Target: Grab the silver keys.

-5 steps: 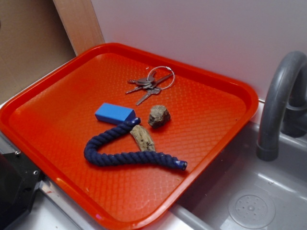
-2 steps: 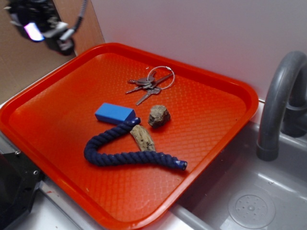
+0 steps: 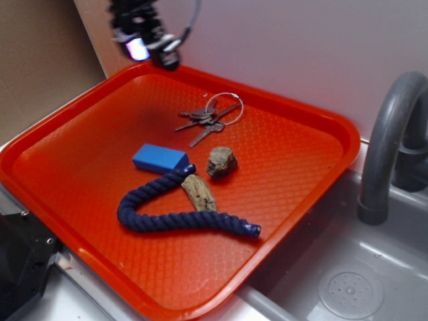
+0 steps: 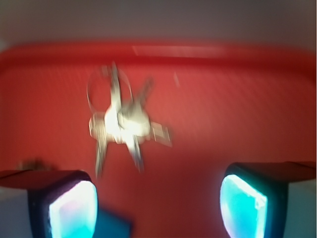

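Observation:
The silver keys (image 3: 208, 117) lie flat on the red tray (image 3: 80, 160) toward its back edge, on a thin round ring. In the wrist view the silver keys (image 4: 121, 121) are blurred, lying ahead of and slightly left of the gap between the fingers. My gripper (image 3: 148, 45) hangs high over the tray's back left rim, well left of and above the keys. Its jaws stand wide apart with nothing between them; my gripper (image 4: 157, 208) shows two glowing cyan pads (image 4: 243, 204) at the bottom of the wrist view.
A blue block (image 3: 160, 159), a brown rock (image 3: 221, 162), a piece of wood (image 3: 199, 192) and a curved navy rope (image 3: 175, 217) lie mid-tray in front of the keys. A grey faucet (image 3: 388, 147) and sink (image 3: 348, 281) stand to the right. A white wall runs behind.
My gripper has come into view from the upper left and moved rightward toward the tray's back rim. Nothing on the tray has moved.

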Tool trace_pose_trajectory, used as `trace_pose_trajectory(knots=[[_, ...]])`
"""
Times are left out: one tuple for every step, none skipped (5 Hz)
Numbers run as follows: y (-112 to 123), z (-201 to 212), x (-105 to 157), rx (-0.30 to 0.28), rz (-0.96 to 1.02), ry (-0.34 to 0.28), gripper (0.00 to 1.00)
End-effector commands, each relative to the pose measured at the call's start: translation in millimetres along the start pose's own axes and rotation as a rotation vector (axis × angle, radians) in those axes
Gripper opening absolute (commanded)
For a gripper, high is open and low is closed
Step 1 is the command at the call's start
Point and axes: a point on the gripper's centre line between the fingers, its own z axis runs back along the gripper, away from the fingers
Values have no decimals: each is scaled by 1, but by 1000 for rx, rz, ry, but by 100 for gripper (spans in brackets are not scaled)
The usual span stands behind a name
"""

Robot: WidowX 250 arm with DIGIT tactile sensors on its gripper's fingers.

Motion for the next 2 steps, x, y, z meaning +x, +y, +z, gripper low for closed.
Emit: trace_pose_trajectory(knots=[[-21, -31, 41, -16, -157, 11, 100], [-25, -36, 21, -31, -175, 21, 100]])
